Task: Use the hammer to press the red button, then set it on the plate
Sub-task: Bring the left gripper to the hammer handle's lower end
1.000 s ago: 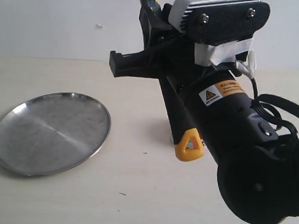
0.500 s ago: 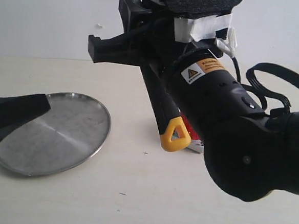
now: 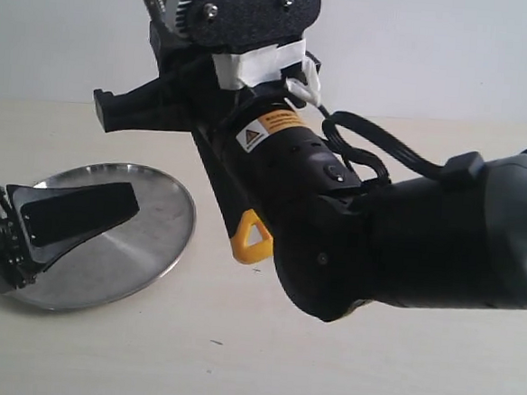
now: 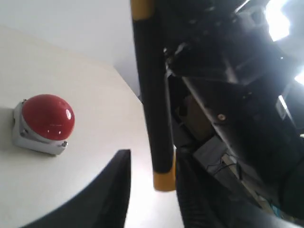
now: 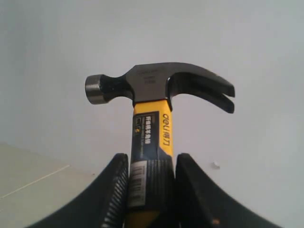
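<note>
My right gripper (image 5: 151, 190) is shut on the black grip of the hammer (image 5: 153, 118) and holds it upright, with the dark claw head on top. In the exterior view the right gripper (image 3: 158, 86) carries the hammer (image 3: 250, 237) above the table, its yellow end just right of the plate (image 3: 156, 244). The left gripper (image 3: 63, 215) hovers open over the plate's left half. In the left wrist view the red button (image 4: 47, 116) sits on the table beyond the open left gripper (image 4: 152, 199), and the hammer handle (image 4: 151, 95) hangs apart from it. The arm hides the button in the exterior view.
The bulky black right arm (image 3: 396, 243) with its looped cable fills the middle and right of the exterior view. A white wall (image 3: 455, 48) stands behind the pale table (image 3: 233, 367).
The right arm has swung left with the hammer, bringing its yellow end close to the plate's rim. The left gripper has come in from the left over the plate.
</note>
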You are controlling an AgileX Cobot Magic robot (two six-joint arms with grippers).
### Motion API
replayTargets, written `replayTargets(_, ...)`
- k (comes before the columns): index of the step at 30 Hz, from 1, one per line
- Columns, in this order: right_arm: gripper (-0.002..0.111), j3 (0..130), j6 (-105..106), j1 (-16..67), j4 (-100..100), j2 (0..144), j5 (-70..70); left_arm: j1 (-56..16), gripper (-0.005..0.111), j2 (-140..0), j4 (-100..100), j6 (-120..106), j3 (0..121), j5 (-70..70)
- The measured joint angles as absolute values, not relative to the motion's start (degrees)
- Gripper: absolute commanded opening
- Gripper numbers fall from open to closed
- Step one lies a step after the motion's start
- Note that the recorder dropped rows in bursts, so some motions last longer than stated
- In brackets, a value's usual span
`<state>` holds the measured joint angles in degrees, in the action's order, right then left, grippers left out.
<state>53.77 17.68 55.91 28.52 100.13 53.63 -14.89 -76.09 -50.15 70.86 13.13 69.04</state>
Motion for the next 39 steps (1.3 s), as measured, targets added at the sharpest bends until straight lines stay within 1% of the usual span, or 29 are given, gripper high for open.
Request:
replayTargets(2,0.0,54.59,17.68,56.03,29.62,100.92,51.86,-16.16,0.052,-76.21,-47.41,69.32,13.4,69.04)
replayTargets(4,0.0,55.44,17.87,56.5,32.2,101.04,50.13,-17.26,0.054,-76.44,-46.23,68.59,14.17,69.04)
replayTargets(11,0.0,58.55,22.98,58.81,38.58,101.04,49.0,-21.28,0.054,-76.66,-44.58,68.17,17.15,65.55)
replayTargets(22,0.0,58.85,19.84,59.25,39.81,101.04,48.64,-21.81,0.054,-76.8,-40.96,68.17,17.27,62.44)
replayTargets(24,0.0,58.85,18.48,59.25,39.46,101.04,48.43,-22.34,0.054,-78.09,-40.47,68.17,18.03,62.44)
replayTargets(29,0.0,58.85,17.85,59.25,39.46,101.04,46.24,-26.39,0.054,-83.54,-40.11,67.94,21.29,62.44)
replayTargets(39,0.0,58.85,19.91,59.25,38.71,101.04,44.34,-26.61,0.054,-89.82,-39.26,67.94,26.05,64.31)
